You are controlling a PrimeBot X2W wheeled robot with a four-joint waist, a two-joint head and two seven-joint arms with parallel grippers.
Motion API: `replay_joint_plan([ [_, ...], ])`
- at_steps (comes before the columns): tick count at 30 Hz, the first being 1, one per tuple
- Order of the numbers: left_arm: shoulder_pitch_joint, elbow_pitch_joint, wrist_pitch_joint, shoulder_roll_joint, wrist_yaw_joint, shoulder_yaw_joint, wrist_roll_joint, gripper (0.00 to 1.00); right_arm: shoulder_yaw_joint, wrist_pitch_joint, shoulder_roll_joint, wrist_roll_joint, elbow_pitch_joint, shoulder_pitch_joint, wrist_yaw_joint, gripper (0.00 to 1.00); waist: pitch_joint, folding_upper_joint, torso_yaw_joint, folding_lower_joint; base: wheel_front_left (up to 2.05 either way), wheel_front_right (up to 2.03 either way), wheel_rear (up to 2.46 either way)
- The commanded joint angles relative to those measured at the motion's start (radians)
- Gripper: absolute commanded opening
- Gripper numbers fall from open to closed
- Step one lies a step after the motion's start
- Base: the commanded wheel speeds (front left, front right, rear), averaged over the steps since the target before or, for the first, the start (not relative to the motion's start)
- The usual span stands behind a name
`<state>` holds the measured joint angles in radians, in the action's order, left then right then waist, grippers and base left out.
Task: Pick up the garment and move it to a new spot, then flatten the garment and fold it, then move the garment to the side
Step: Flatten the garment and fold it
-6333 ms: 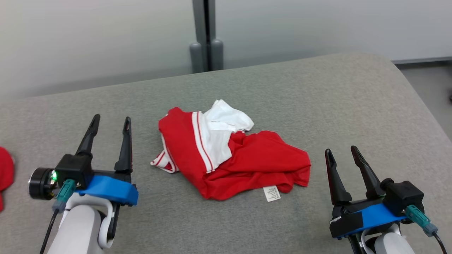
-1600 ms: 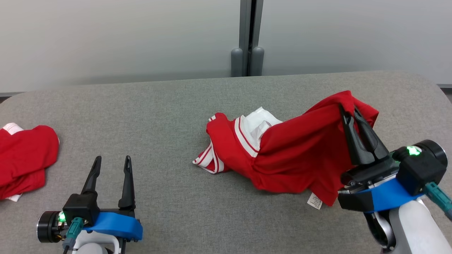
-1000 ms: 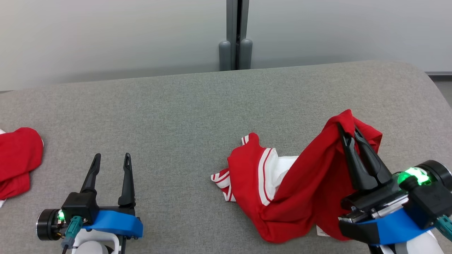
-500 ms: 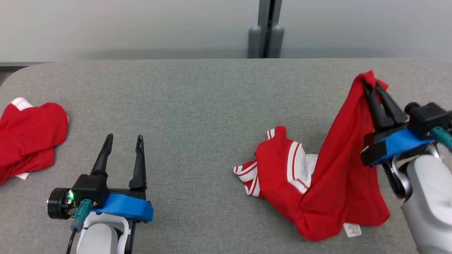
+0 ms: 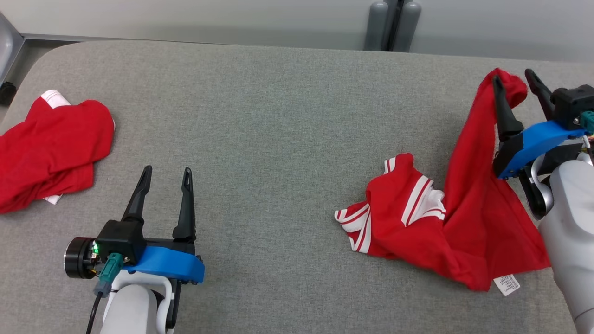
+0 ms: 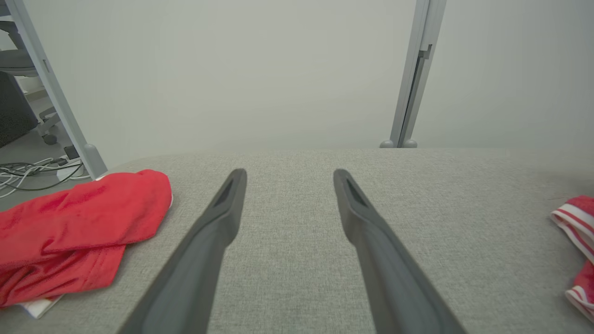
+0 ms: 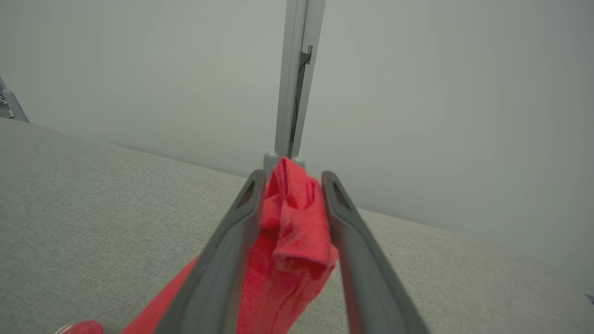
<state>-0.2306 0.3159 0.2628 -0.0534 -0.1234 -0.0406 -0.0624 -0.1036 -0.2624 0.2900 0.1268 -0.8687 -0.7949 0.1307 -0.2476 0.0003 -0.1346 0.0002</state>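
Observation:
The garment (image 5: 464, 218), red with white striped trim, lies crumpled at the right of the grey table (image 5: 278, 116). One corner is raised and draped against the inner finger of my right gripper (image 5: 512, 75). That gripper's jaws stand apart. In the right wrist view the red cloth (image 7: 292, 232) bunches loosely between the spread fingers of the right gripper (image 7: 292, 175). My left gripper (image 5: 167, 169) hovers open and empty over bare table at the lower left, far from the garment. The left wrist view shows the left gripper (image 6: 288, 172) and the garment's striped edge (image 6: 577, 218).
A second red garment (image 5: 51, 148) lies heaped near the table's left edge, also seen in the left wrist view as a red heap (image 6: 79, 222). A grey post (image 5: 392, 23) stands behind the table. The table's rounded right edge is close to my right arm.
The right gripper's jaws have spread apart from their tight pinch on the raised cloth, which still hangs at the fingers. The head camera has shifted. The left gripper is still open.

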Motion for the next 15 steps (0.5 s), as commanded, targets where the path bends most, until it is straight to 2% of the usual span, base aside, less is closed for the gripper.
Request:
replay_joint_plan([
  [1,-0.017,0.0,0.003,0.002,0.002,0.003,-0.005,1.0,-0.001,-0.003,-0.002,-0.005,0.005,-0.022,0.0,1.0,0.002,-0.0003,0.004,-0.0002,0.0,0.0,0.0],
  [7,0.008,0.004,0.003,0.002,0.007,0.017,-0.002,1.0,-0.008,-0.003,-0.019,0.008,0.089,0.043,0.0,1.0,0.032,-0.0003,0.048,-0.0002,0.0,0.0,0.0],
  [15,0.046,0.01,0.003,-0.004,0.005,0.035,0.005,1.0,-0.009,-0.002,-0.045,0.05,0.339,0.234,0.0,1.0,0.093,-0.0003,0.12,-0.0002,0.0,0.0,0.0],
])
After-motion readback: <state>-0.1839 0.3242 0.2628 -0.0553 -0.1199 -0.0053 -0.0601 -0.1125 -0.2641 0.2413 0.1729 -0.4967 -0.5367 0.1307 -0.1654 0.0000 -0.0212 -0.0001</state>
